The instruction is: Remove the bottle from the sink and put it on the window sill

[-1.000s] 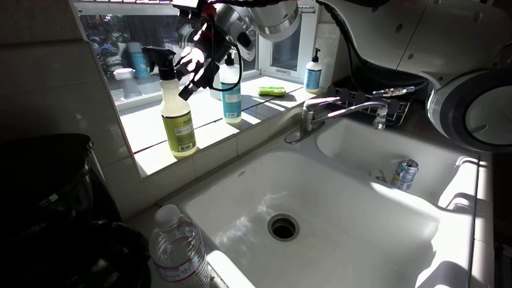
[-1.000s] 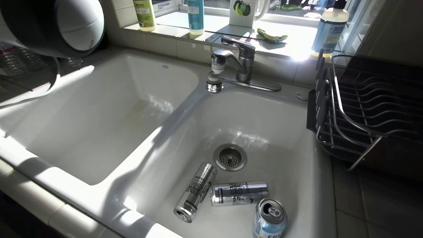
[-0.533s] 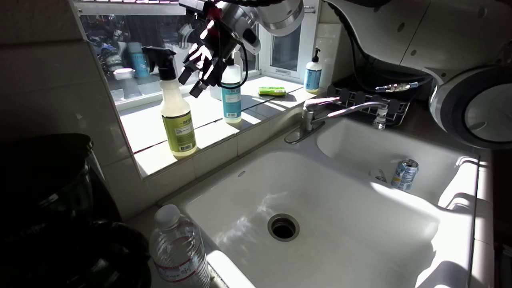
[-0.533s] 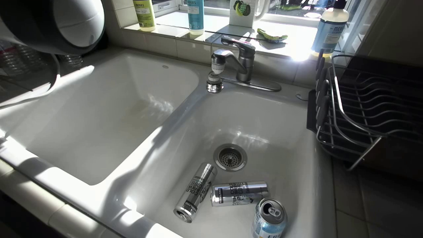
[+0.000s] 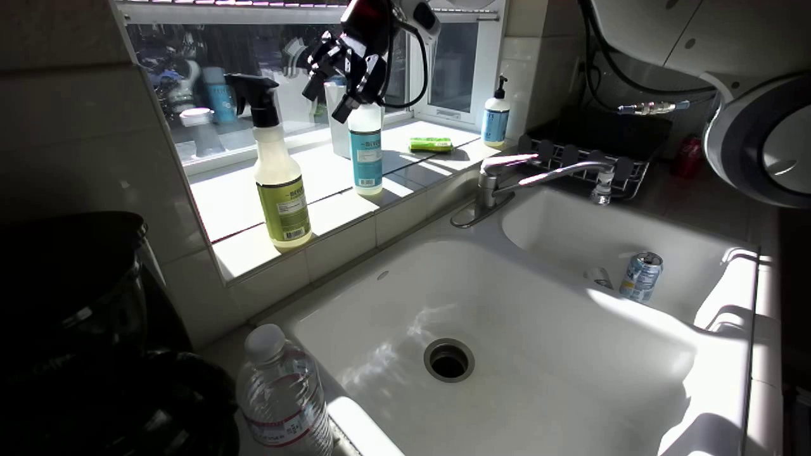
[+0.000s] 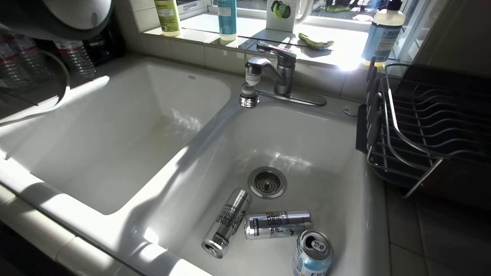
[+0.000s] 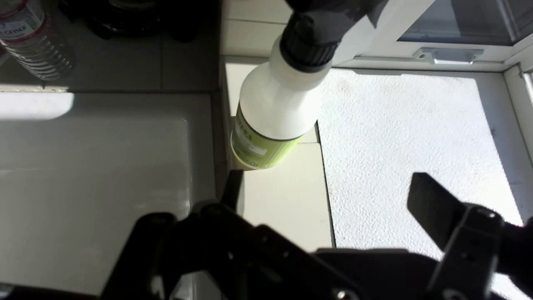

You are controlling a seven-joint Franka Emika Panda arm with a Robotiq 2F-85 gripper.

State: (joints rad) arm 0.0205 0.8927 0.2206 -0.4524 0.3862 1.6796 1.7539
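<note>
The white window sill (image 5: 332, 214) carries, upright and apart, the green-labelled spray bottle (image 5: 283, 202) near one end, a blue-labelled bottle (image 5: 367, 158) next along it, and a pump bottle (image 5: 496, 121) near the opposite end. A mug (image 6: 283, 17) with a fruit print stands on it too, and a small green object (image 6: 316, 42) lies there, though I can't tell for sure what it is. The dark tiled counter (image 6: 406, 234) bears a dish rack (image 6: 417, 147) and ribbed water bottles (image 6: 79, 59)
</note>
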